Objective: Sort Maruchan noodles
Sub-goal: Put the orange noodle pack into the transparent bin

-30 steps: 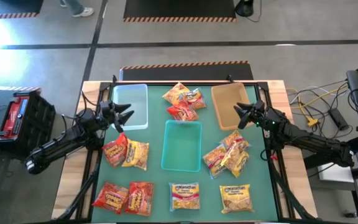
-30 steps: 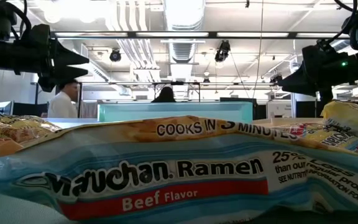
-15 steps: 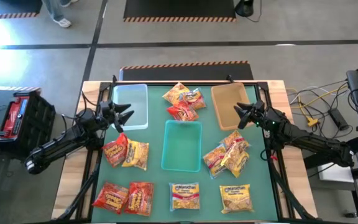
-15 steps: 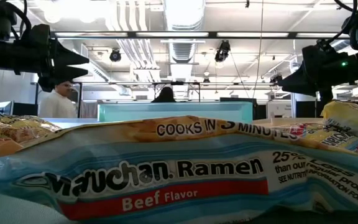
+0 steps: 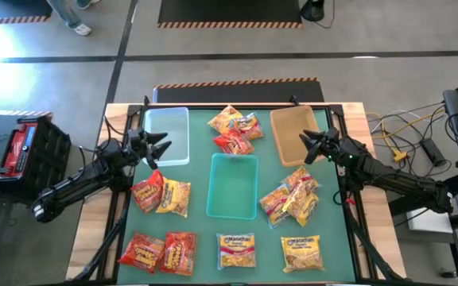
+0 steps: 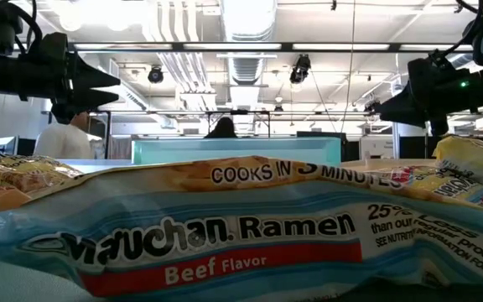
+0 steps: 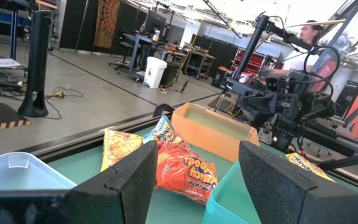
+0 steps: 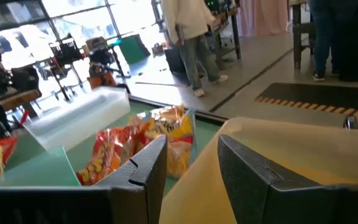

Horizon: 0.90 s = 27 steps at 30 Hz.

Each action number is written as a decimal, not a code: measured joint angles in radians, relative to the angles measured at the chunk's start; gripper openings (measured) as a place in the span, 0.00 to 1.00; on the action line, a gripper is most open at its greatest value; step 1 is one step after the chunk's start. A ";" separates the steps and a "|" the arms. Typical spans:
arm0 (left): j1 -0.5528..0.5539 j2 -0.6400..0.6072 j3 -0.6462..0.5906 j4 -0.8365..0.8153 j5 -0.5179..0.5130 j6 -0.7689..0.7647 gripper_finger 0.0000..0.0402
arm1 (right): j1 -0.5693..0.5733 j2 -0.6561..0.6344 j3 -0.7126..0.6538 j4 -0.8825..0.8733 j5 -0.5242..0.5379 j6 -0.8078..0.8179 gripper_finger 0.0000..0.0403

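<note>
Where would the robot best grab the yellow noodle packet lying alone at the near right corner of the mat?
Probably from straight above, pinching across the short width of the yellow packet. It lies flat with clear green mat all around it, so jaws can straddle both long edges and gather the crinkly plastic.

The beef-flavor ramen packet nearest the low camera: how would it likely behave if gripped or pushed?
The ramen packet looks crinkly and glossy, so its wrapper would probably buckle and slip under the fingers. It lies flat, so it should slide, not roll. The noodle block inside may crack if squeezed.

Grey floor (image 5: 237,44), striped black mats (image 5: 229,11)
</note>
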 joint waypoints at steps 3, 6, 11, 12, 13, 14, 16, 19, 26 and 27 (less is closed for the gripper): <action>0.000 0.000 0.000 0.000 0.000 0.000 0.52 | 0.000 0.000 0.000 0.006 -0.001 0.000 0.33; 0.000 0.000 0.000 0.000 0.000 0.000 0.52 | 0.000 0.000 0.000 0.006 0.001 0.000 0.33; 0.000 0.000 0.000 0.000 0.000 0.000 0.52 | 0.000 -0.001 0.000 0.013 0.015 0.019 0.33; 0.000 0.000 0.000 0.000 0.000 0.000 0.52 | 0.000 0.000 0.000 0.015 0.015 0.027 0.33; 0.000 0.000 0.000 0.000 0.000 0.000 0.52 | 0.000 0.000 0.000 0.022 0.015 0.031 0.33; 0.000 0.000 0.000 0.000 0.000 0.000 0.52 | 0.000 0.000 0.000 0.032 0.015 0.032 0.33; 0.000 0.000 0.000 0.000 0.000 0.000 0.52 | 0.000 -0.001 0.000 0.063 0.016 0.033 0.33; 0.000 0.000 0.000 0.000 0.000 0.000 0.52 | 0.000 0.000 0.000 0.122 0.024 0.091 0.33; 0.000 0.000 0.000 0.001 -0.048 0.000 0.52 | 0.000 0.000 0.000 0.172 0.024 0.266 0.33; 0.000 0.000 0.000 0.001 -0.048 0.000 0.52 | 0.000 0.000 0.000 0.172 0.025 0.292 0.33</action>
